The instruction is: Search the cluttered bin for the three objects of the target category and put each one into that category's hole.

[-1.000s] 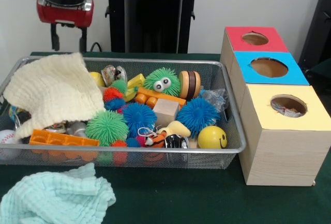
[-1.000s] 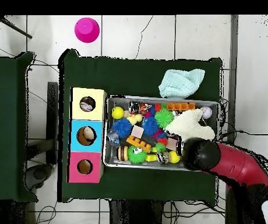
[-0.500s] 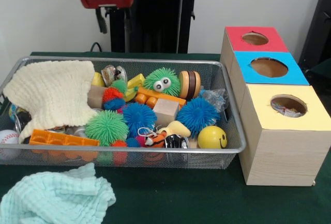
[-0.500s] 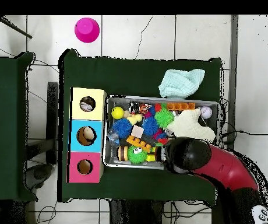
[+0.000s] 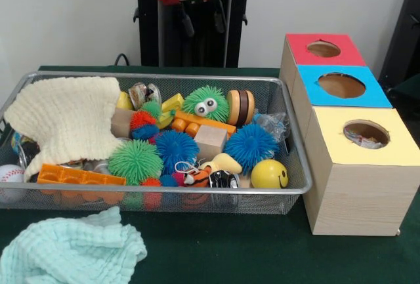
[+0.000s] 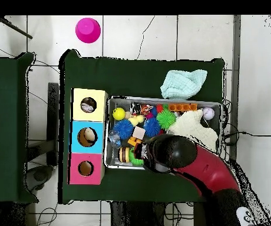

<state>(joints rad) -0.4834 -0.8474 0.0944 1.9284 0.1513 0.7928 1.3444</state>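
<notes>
Hovering pincer (image 5: 204, 23) above wire bin (image 5: 292, 159), fingers spread, empty; aiming straight down over one exposed toy, avoiding cream cloth (image 5: 65, 120).

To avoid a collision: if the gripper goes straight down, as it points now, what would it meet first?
Probably the green furry toy with eyes in the wire mesh bin; depth is unclear.

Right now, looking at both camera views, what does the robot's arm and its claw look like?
In the front view the arm ends in a glossy red collar with a black section above it, and the claw hangs beneath as two slim dark prongs. From overhead, the arm is a thick, rounded red tube capped by a bulky black end, with a black section towards its base. No cables or markings are readable.
</notes>
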